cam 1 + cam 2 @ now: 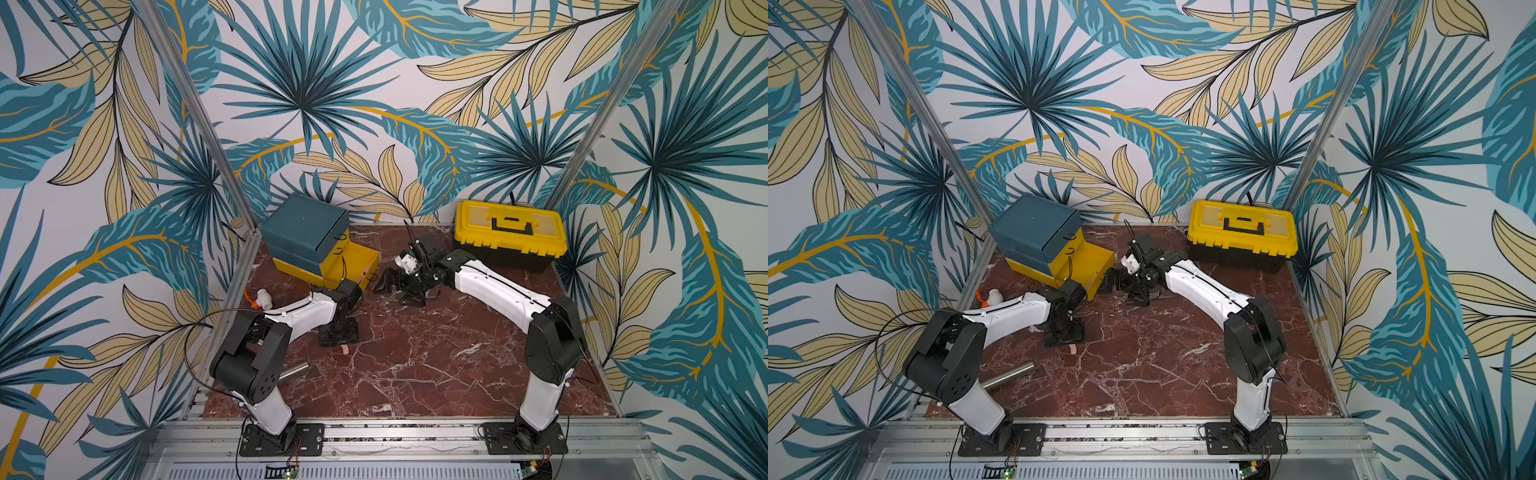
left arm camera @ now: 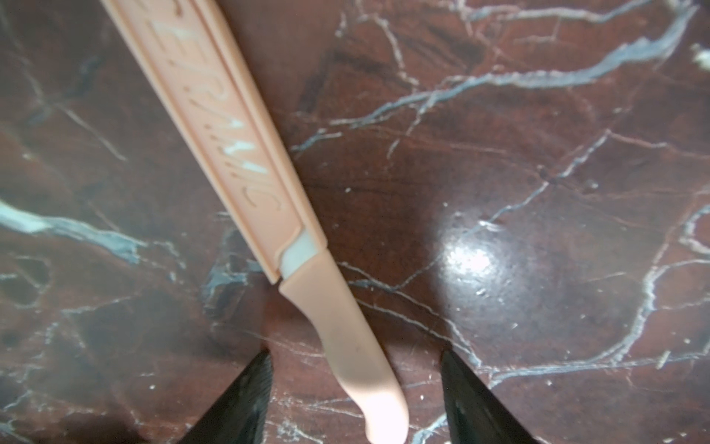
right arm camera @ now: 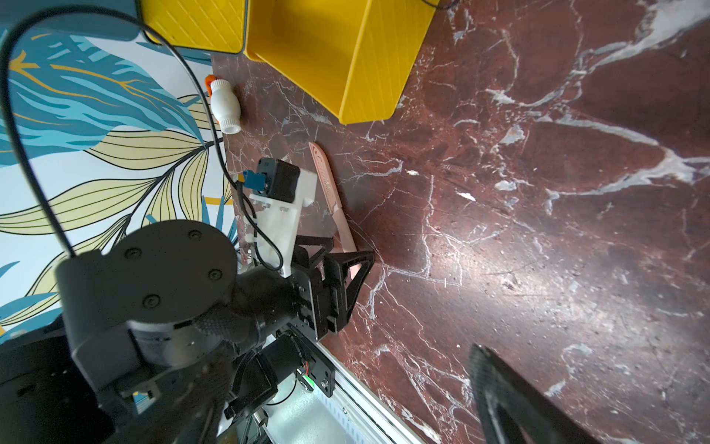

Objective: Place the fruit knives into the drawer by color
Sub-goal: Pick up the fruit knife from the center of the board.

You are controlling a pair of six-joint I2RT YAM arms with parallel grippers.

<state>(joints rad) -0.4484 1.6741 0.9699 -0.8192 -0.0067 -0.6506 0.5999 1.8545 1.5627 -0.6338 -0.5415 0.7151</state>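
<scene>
Left gripper point(image 2: 355, 351) points down at the pink knife point(image 2: 269, 173), jaws apart on either side of the handle end. Neither finger touches it, so nothing is gripped. Looks lined up for a pinch on the handle, the narrow part that fits between the fingers.

The knife lies flat on the table point(image 1: 436, 365), left of centre, sheath on, blade end towards the chest of drawers point(image 1: 303, 232). In a top view only its tip point(image 1: 345, 350) shows from under the gripper.

The chest sits at the far left corner. Its bottom yellow drawer point(image 1: 353, 266) is pulled out, probably the spot for the pink ones.

Right gripper point(image 1: 399, 282) sits just beside the open drawer's front, jaws wide, empty. Probably waiting, or there to steady or shut the drawer.

No green or teal knives in view.

Clutter, not task:
- toolbox point(image 1: 511, 232) at the far right corner
- steel tube point(image 1: 293, 371) near the left edge by the left arm
- white pipe valve point(image 1: 262, 297) at the left edge

The table is glossy red marble with white veins, so a flat knife may slide on it. Leaf-print wallpaper point(image 1: 374, 83) on all walls, aluminium rail along the near edge.
</scene>
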